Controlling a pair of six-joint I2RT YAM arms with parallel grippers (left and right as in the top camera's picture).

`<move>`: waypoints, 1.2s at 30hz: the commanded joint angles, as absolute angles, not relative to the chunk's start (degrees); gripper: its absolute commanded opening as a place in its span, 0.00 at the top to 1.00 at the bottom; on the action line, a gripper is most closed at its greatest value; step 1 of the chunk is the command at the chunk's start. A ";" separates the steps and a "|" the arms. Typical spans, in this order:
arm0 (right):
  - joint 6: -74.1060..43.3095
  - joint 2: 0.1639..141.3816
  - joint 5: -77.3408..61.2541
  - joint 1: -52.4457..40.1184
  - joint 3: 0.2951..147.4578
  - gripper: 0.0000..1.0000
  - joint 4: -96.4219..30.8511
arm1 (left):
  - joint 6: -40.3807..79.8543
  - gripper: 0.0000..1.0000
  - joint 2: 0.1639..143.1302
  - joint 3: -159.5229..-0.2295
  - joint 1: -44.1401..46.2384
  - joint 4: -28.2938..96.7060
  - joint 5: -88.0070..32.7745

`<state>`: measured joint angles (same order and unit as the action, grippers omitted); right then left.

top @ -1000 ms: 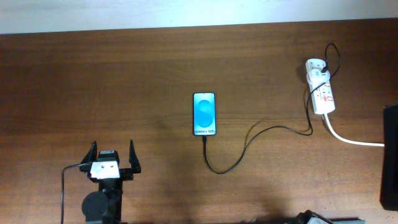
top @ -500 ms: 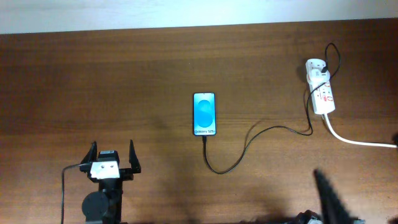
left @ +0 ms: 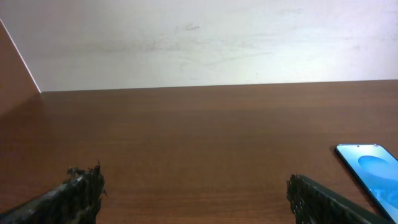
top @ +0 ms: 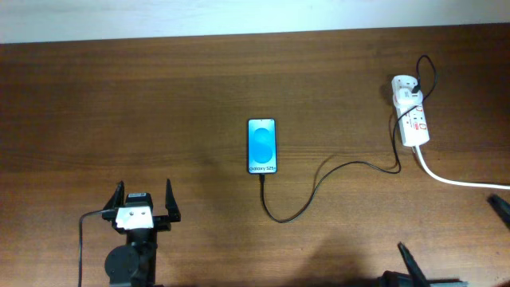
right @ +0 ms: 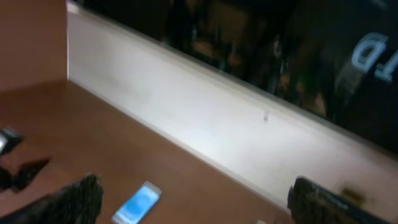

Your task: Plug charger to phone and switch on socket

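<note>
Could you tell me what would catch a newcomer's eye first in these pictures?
The phone with its lit blue screen lies at the middle of the brown table. A thin black cable curves from its near end to the white power strip at the far right. The left pincer sits open at the near left.

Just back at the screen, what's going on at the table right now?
Nothing is being held. The left gripper sits open at the near left of the table, touching nothing. The right gripper is open too, at the near right edge. The phone lies screen up in the middle, and the black cable runs from its near edge to the white adapter on the power strip. Whether the strip is switched on can't be told.
</note>
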<state>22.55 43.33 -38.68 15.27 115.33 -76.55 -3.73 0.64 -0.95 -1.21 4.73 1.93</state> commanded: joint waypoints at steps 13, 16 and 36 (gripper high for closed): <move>5.89 4.49 -32.10 5.56 17.21 0.01 9.82 | -4.82 0.01 0.40 -0.56 -1.28 4.62 2.57; -0.80 0.14 -21.50 3.84 9.21 0.01 13.13 | -4.82 0.01 0.40 -0.56 -1.28 4.62 2.57; -8.43 0.19 -2.31 0.47 0.32 0.02 -4.60 | -4.82 0.01 0.40 -0.54 -1.28 4.62 2.57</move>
<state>-7.84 0.84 -2.81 1.93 0.60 -4.10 -3.73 0.62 -0.95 -1.21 4.73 1.93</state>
